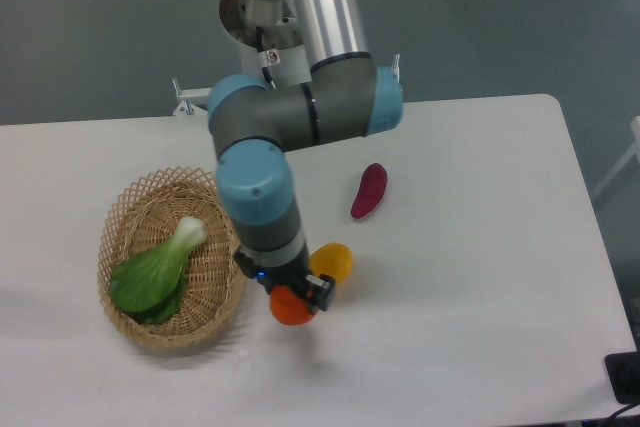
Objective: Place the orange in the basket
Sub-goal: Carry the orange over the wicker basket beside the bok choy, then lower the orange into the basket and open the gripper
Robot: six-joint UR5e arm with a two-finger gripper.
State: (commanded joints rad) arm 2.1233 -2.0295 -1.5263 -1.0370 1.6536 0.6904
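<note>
The gripper (290, 299) is clamped on the orange (291, 307), holding it above the table (480, 277) just off the right edge of the basket (130, 237), so the drop spot lies a short way toward the left of the picture. The basket's long axis runs roughly up and down in the view, with a leafy green vegetable (155, 269) lying inside. No brand, label or writing can be read anywhere.

Leafy green bok choy (155, 272) hogs the left and middle of the oval tan wicker basket (226, 209), so the bare weave is mostly along its right side. Just right of the rim sits a yellow-orange mango-like fruit (334, 260); the purple-red curved vegetable (368, 191) lies further off on the white table (480, 277).
</note>
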